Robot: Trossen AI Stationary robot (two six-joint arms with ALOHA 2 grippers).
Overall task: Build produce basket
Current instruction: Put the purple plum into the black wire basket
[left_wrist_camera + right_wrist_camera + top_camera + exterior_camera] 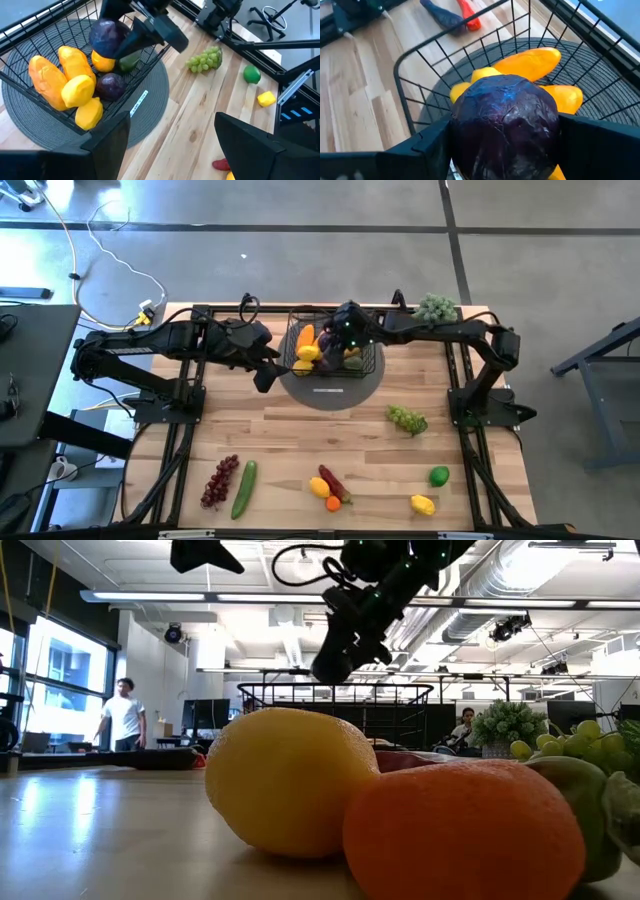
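right pincer (505,137) clamped on purple plum (506,122), held just above the basket (150,60) | left pincer (170,142) open beside basket | risk: plum dropped on piled fruit, could roll out over the rim

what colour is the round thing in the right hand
Dark purple, seen best in the right wrist view.

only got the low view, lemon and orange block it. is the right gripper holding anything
observer: yes, the right gripper has its jaws closed on a plum, above the basket.
operator: what's in the basket
observer: mangoes, lemons and a second plum.
operator: where's the left gripper
observer: the left gripper is open, just left of the basket, at the mat edge.
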